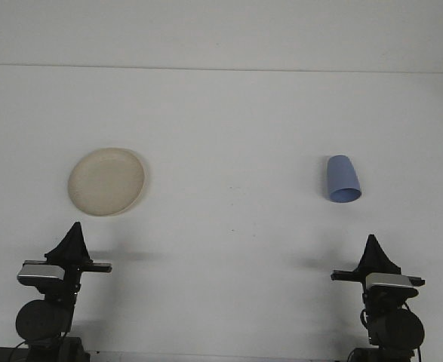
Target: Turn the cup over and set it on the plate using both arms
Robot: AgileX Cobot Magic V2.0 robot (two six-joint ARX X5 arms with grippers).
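Observation:
A pale cream plate lies flat on the white table, left of centre. A blue cup rests on the right side; it looks to be lying on its side, narrow base away from me and wide mouth toward me. My left gripper sits low at the near left edge, well short of the plate, its black fingers meeting in a single point, holding nothing. My right gripper stands at the near right edge, below the cup and apart from it, also shut and holding nothing.
The table's far edge meets a plain white wall. Both wrists sit at the bottom corners of the view. A wide stretch of bare tabletop separates plate and cup.

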